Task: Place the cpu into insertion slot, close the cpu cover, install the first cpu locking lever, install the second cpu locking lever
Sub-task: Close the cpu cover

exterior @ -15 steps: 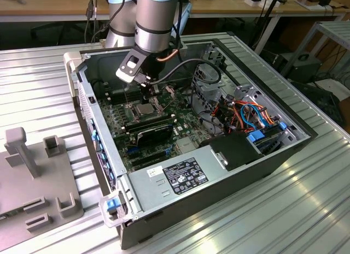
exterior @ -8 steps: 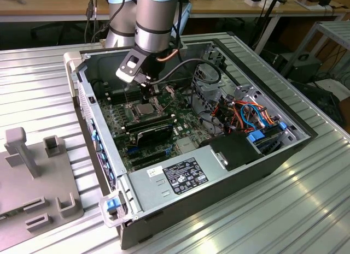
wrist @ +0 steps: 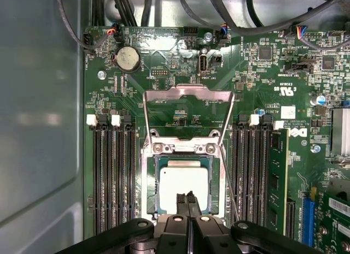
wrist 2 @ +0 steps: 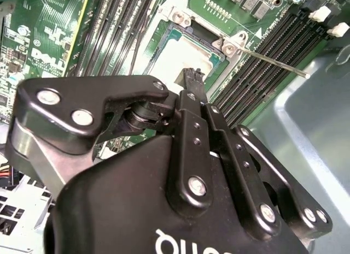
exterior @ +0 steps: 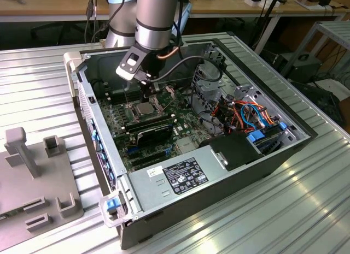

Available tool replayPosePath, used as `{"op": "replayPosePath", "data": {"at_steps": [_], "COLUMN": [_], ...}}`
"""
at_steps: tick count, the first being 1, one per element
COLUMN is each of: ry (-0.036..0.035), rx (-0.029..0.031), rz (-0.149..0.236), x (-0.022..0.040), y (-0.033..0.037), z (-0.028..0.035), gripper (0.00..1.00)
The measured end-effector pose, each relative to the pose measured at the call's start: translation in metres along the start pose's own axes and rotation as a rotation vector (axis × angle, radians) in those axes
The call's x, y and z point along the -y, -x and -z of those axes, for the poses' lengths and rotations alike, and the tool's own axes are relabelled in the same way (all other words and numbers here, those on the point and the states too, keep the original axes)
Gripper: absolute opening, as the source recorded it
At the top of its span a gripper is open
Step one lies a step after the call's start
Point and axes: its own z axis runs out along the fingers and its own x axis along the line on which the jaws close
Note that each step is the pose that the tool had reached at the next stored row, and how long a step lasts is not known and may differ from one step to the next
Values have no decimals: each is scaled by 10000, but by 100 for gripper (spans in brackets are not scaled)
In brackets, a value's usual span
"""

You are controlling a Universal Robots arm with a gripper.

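Ribbed aluminium bench (exterior: 306, 210), open computer case (exterior: 219, 183): cpu (wrist: 183, 180) seated in insertion slot (wrist: 155, 183), cpu cover (wrist: 188, 90) hinged back open, gripper (wrist: 188, 198) pinched together, empty, over the chip's edge; cover-closing apparently in hand, needing the frame swung down.

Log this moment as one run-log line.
cpu: in insertion slot | cpu cover: open, swung off the slot | tool: shut, tips over cpu, contact unclear

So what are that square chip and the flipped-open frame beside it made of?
The chip looks metal-topped: a dull, pale silver face with soft glare. The frame looks like thin sheet metal, silvery-brown and slightly shiny; any coating is unclear.
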Motion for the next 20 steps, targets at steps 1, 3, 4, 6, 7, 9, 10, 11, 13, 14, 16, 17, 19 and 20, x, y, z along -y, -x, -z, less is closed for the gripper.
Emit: {"op": "replayPosePath", "data": {"at_steps": [1,3,4,6,7,9,10,11,13,14,16,17,19,20], "ry": [0,0,1,1,1,1,0,0,-1,-1,0,1,0,-1], "rx": [5,22,28,40,39,40,41,41,42,42,41,41,40,46], "rz": [0,0,0,1,1,0,1,0,0,0,1,1,-1,-1], "x": [0,0,0,-1,-1,-1,-1,-2,-20,-33,-70,-79,-85,-86], "y": [0,-1,-1,-2,-2,-2,-1,-1,-1,-1,-1,-1,-1,-2], "z": [17,51,65,93,93,94,95,95,95,95,94,94,95,104], "gripper": [11,11,11,11,11,11,11,11,11,11,11,11,11,11]}}
